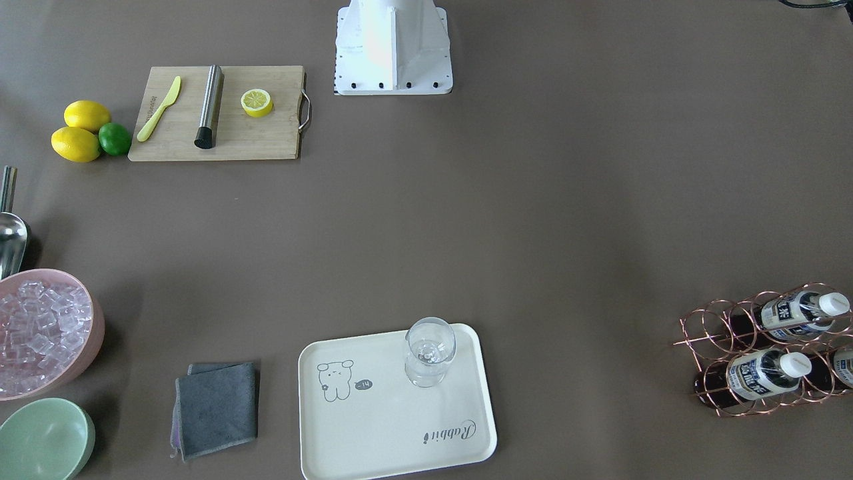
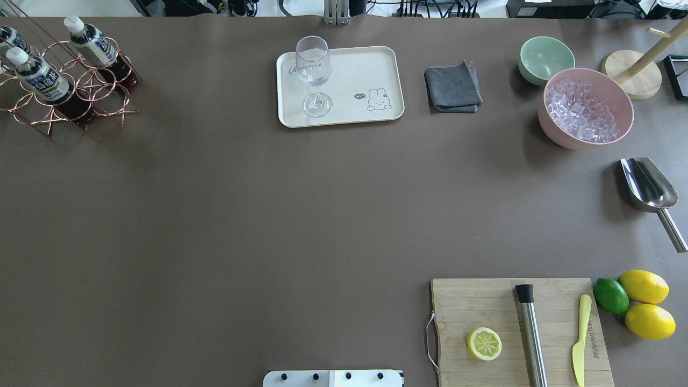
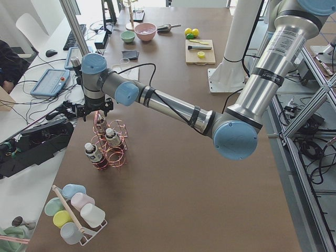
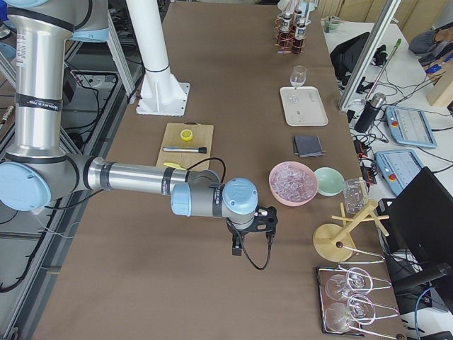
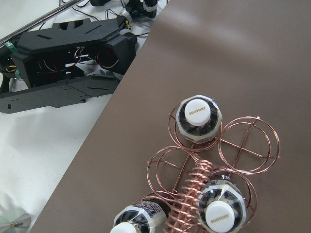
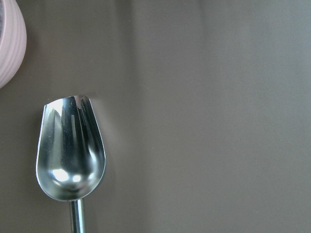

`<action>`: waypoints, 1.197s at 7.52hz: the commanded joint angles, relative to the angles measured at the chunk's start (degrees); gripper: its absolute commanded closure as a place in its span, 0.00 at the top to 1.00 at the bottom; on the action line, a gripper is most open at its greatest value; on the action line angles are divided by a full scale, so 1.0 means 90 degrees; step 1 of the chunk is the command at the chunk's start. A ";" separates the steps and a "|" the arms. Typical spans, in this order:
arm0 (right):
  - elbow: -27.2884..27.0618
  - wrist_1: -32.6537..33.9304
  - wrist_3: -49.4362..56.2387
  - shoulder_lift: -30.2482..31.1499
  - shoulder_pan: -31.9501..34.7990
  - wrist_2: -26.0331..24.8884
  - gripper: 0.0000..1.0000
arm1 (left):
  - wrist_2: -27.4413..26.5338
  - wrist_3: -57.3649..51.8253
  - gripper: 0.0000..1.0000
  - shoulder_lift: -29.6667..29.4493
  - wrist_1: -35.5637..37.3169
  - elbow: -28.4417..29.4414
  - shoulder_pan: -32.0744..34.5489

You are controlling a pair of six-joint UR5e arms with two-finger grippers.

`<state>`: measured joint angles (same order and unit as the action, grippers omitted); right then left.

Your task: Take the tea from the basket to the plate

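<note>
Three tea bottles stand in the rose-gold wire basket at the table's far left corner: one, a second and a third at the view's edge. The left wrist view looks straight down on their white caps and the coiled handle. My left gripper hangs just above the basket; it is open. The cream plate lies at the far middle. My right gripper hovers over a metal scoop; it is open.
A wine glass stands on the plate's left part. A grey cloth, green bowl, pink bowl of ice and wooden stand are at far right. A cutting board with lemon half, muddler and knife lies near right.
</note>
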<state>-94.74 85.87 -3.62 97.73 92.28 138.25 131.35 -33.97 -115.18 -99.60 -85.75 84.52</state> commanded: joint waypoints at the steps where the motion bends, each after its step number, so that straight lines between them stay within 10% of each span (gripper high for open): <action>1: -0.0010 0.0000 -0.0008 0.0000 0.0000 0.0010 1.00 | -0.0015 0.0014 0.95 -0.0034 -0.0018 0.0162 -0.0035; 4: -0.0010 0.0000 -0.0008 0.0000 0.0000 0.0010 1.00 | -0.0111 0.0044 0.91 -0.0200 -0.0028 0.0309 -0.0152; 9: -0.0001 0.0000 0.0002 0.0000 0.0000 0.0010 1.00 | -0.0171 0.0033 0.12 -0.0230 -0.0018 0.0338 -0.0162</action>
<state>-94.78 85.87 -3.62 97.73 92.29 138.34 129.93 -33.92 -117.35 -99.84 -82.93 83.11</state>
